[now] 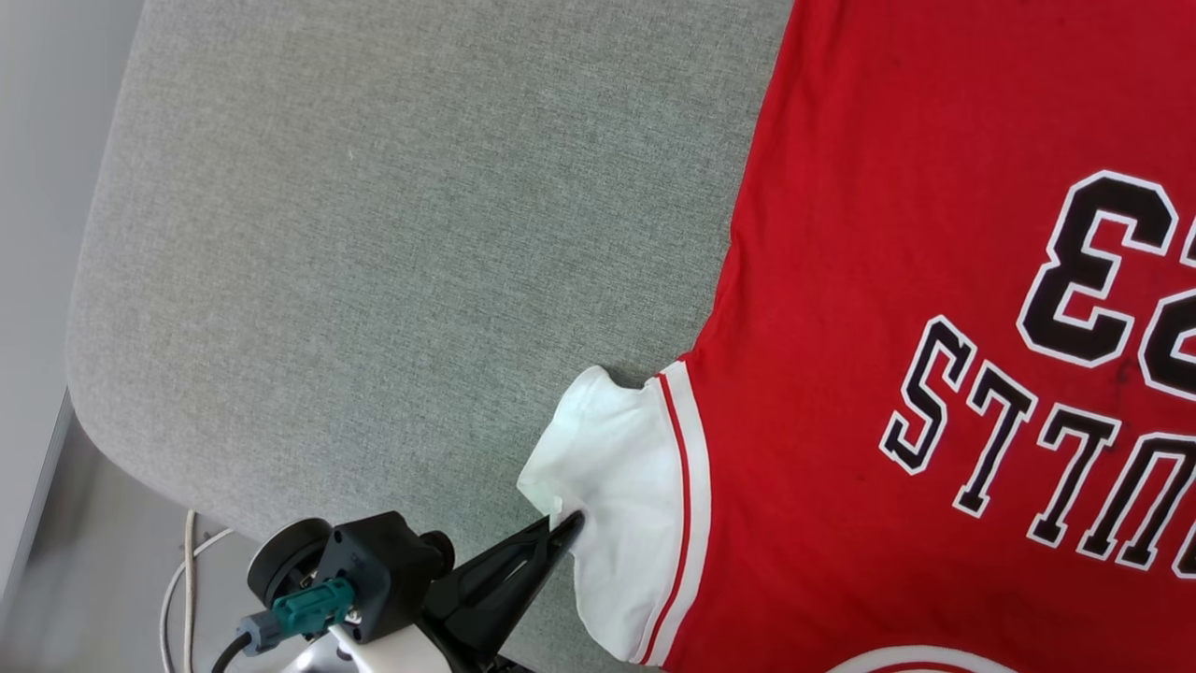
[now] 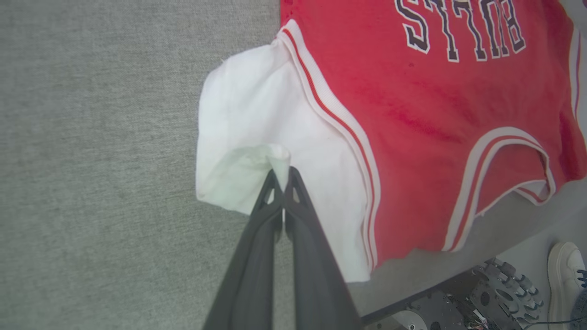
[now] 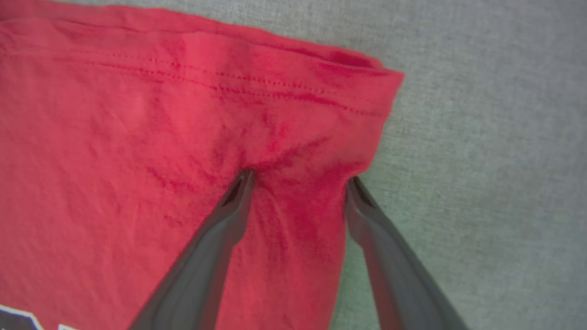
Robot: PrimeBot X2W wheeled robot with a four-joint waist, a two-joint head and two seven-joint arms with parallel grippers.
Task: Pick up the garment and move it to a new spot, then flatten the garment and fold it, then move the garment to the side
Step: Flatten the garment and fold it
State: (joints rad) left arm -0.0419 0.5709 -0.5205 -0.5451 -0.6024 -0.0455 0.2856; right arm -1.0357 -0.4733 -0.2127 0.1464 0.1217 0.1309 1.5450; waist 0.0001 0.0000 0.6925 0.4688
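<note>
You are looking at the jersey lying spread out, front up, on the grey fabric surface, and it is taking up the right half of the head view. Its long axis is running from near you to far from you. The dark, white-outlined lettering is reading upside down in the head view, so the neckline is pointing back toward the robot and the hem is pointing away. The white sleeve on the robot's left is sticking out sideways over the grey fabric, bunched and partly lifted at its cuff.

Your left gripper is reaching up from the lower left of the head view, its forearm angling toward the upper right and its fingers held up above the surface. The two fingers are pressed together and are pinching a small fold of the sleeve's cuff between their tips.

Your right gripper is pointing down at the far corner of the jersey, just short of the hem. Its fingers are standing wide apart: one tip is pressing into the red cloth, where creases are gathering, and the other is sitting at the jersey's side edge, beside the grey fabric. Nothing is being clamped between them.

A white shoe is showing on the floor past the surface's edge.
</note>
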